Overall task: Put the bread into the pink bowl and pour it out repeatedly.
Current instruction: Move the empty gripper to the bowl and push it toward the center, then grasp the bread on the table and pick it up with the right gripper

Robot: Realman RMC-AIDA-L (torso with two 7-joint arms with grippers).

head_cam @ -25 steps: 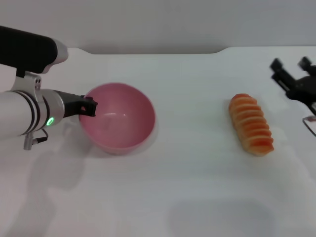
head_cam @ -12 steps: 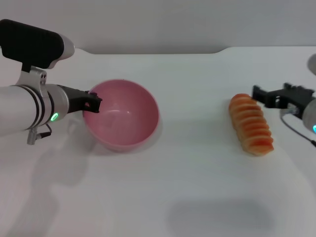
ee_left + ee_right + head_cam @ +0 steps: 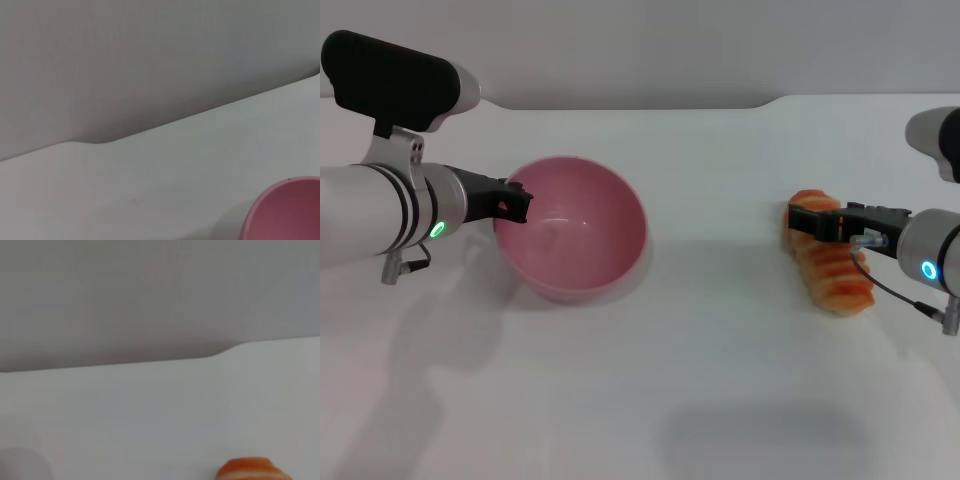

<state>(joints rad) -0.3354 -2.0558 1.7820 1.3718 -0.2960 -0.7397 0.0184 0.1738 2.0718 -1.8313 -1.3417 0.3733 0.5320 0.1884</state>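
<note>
On the white bench (image 3: 720, 380), we see the pink bowl (image 3: 575, 240) standing upright at our left, with the left claw (image 3: 515, 203) clamped shut on its near-left rim. Well apart at our right, the bread (image 3: 832, 262) lies ridged side up on the bench. Over its far end sits the right claw (image 3: 812, 222), and we cannot tell how far it is open.

In the right wrist view, only the rounded orange end of the bread (image 3: 252, 469) shows — resting on the white table (image 3: 150, 415).
</note>
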